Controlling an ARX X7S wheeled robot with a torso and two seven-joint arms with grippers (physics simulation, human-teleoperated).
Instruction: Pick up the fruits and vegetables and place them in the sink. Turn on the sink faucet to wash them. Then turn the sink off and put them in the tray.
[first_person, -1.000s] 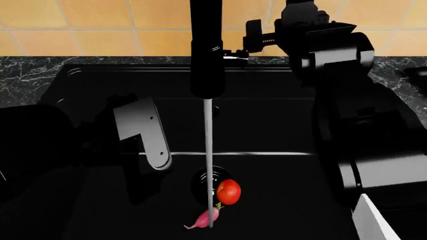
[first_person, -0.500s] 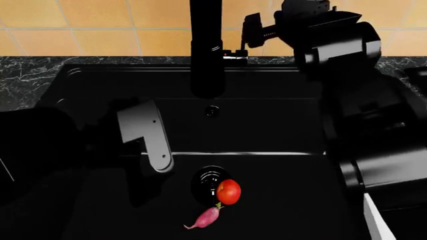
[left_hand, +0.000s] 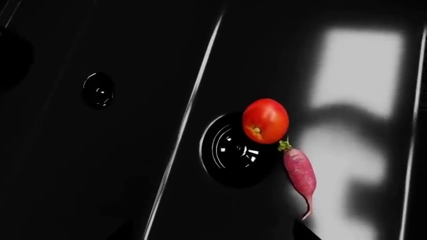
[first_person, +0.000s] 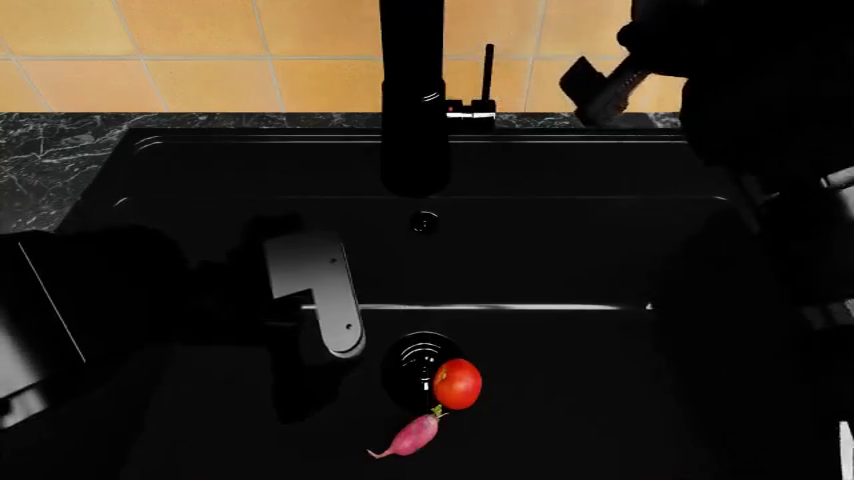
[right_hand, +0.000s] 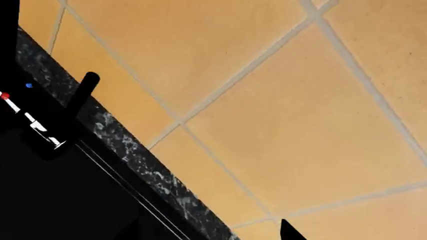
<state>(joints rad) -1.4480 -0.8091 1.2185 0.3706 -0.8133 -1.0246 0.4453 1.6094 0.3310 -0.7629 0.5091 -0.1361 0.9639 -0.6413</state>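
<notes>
Tomato (first_person: 458, 384): in your sink (first_person: 601, 260), on the drain's edge, touching the radish (first_person: 415, 433).
Faucet (first_person: 412, 100): no water; lever (first_person: 487, 72) upright.
Left fingers (first_person: 318, 300): above the basin, spread unclear.
Right fingers (first_person: 597, 88): near the lever, spread unclear.

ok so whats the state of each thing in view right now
tall black tube faucet: no water running
thin black side lever: upright
round red tomato: in the black sink basin, at the drain's edge
pink radish: lying beside the tomato
round drain: open, partly covered by the tomato
</notes>
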